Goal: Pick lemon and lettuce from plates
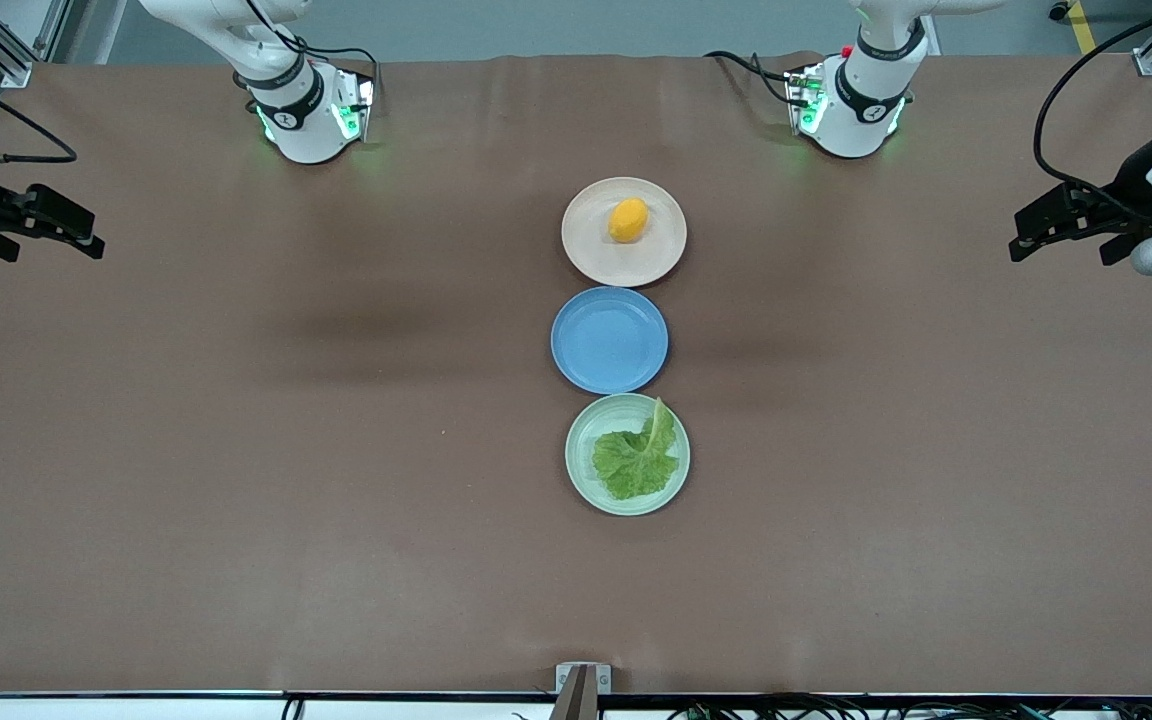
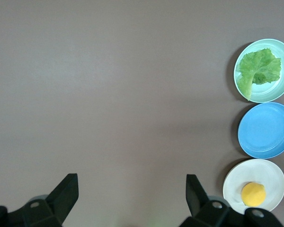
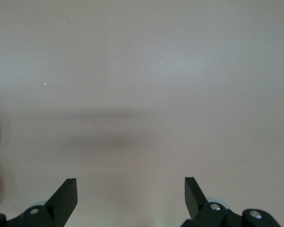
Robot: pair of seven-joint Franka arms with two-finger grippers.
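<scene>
The lemon (image 1: 628, 220) lies on the pale pink-beige plate (image 1: 591, 245), the plate farthest from the front camera. The lettuce (image 1: 638, 458) lies on the pale mint green plate (image 1: 586, 430), the nearest one. My left gripper (image 1: 1026, 235) hangs open and empty over the table's left-arm end, well away from the plates. My right gripper (image 1: 86, 232) hangs open and empty over the right-arm end. The left wrist view shows its open gripper (image 2: 132, 189) over bare table, with the lettuce (image 2: 260, 68), the green plate (image 2: 281, 90), the lemon (image 2: 253, 194) and the pink-beige plate (image 2: 241, 182). The right wrist view shows its open gripper (image 3: 131, 189) over bare table.
An empty blue plate (image 1: 609, 340) sits between the two task plates, close to both; it also shows in the left wrist view (image 2: 266, 130). The three plates stand in a row at the table's middle. Brown table cover (image 1: 286, 450) spreads wide to either side of them.
</scene>
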